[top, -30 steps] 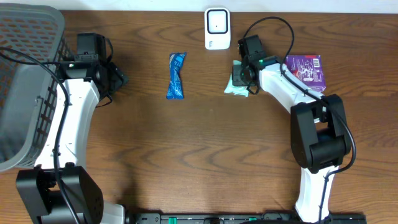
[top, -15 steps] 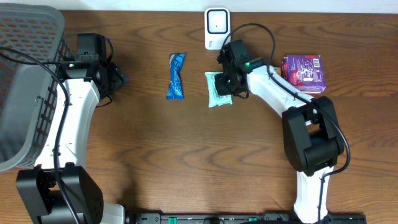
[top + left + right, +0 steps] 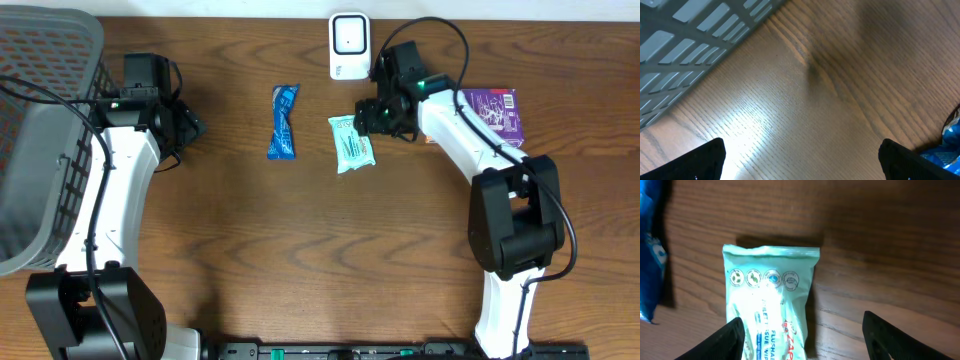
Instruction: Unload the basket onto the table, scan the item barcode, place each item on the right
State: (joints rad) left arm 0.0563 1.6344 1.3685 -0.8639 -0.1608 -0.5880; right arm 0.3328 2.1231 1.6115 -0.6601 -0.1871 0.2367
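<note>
**Wipes packet lying free below the scanner; right arm just beside it**

Overhead view. The mint-green wipes packet (image 3: 351, 143) lay flat on the table (image 3: 330, 260), just below and in front of the white scanner (image 3: 350, 46), between the blue wrapper (image 3: 283, 121) and the purple box (image 3: 492, 112). Its long axis ran roughly toward and away from the scanner, slightly tilted, the upper end leaning left. The right gripper (image 3: 372, 115) hung at the packet's upper right corner; nothing appeared to be between its fingers. The left gripper (image 3: 190, 128) sat idle near the basket (image 3: 40, 150), well apart from the packet.

Left wrist view. Fingers spread wide over bare wood, pinching nothing; basket mesh at top left, a sliver of blue wrapper at the right edge.

Right wrist view. The packet's sealed end pointed away from the camera, printed face up, with a row of round symbols near that end. Fingertips stood apart on either side, not touching it.

Judgement. The packet was set down, not presented. No barcode was visible on the upper face, so the next move probably called for regripping and turning the coded side to the scanner window.
</note>
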